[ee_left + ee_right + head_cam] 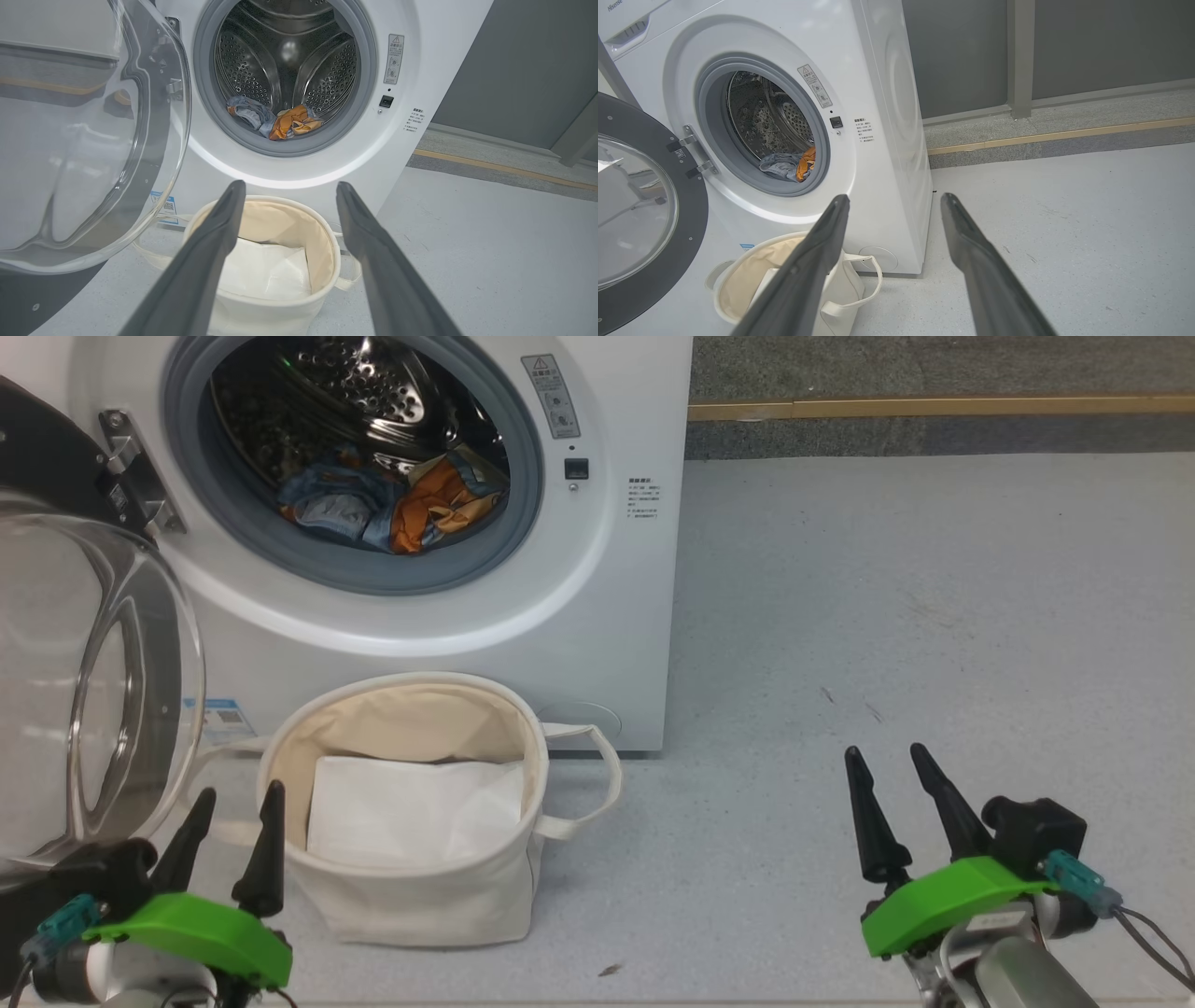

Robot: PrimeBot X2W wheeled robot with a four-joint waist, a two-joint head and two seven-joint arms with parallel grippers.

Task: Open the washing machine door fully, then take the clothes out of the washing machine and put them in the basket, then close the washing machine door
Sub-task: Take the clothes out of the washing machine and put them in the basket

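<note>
Left hand [240, 791] (open, empty) is the nearer: clothes [392, 509] lie ahead, slightly right, in the drum [373, 392] above the basket [420, 905]; right hand [885, 749], also open, sits farther.

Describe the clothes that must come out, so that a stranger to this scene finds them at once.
Find the white washing machine, its door swung open to the left. Look through the grey rubber ring into the steel drum: the clothes lie crumpled at its bottom. They are light blue and orange, unlike the plain white folded sheet in the basket on the floor below.
</note>
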